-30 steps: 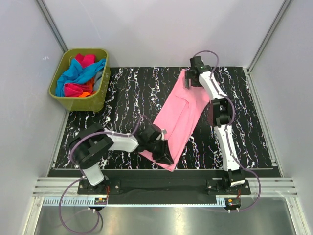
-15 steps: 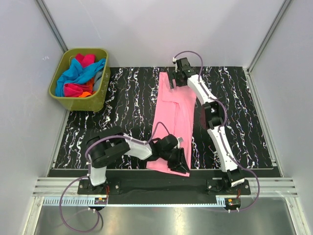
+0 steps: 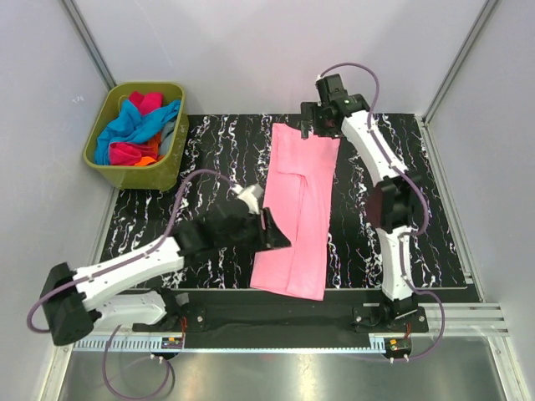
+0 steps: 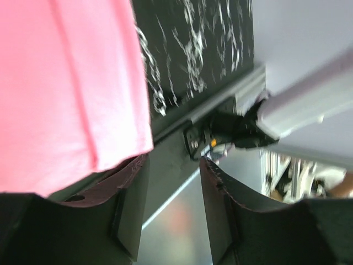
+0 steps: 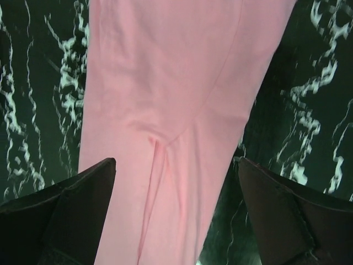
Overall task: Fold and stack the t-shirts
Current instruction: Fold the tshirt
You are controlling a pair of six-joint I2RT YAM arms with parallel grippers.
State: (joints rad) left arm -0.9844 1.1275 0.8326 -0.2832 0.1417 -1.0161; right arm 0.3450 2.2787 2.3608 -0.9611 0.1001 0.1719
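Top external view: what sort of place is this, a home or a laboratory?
Probably a laboratory test cell: two robot arms bolted to a rail, bare white walls around a black marbled table, a light pink t-shirt laid flat on it.

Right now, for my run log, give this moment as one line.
light pink t-shirt: long strip, flat | left gripper: open, empty | right gripper: open, empty

An olive-green bin stands far left, by the black marbled mat.
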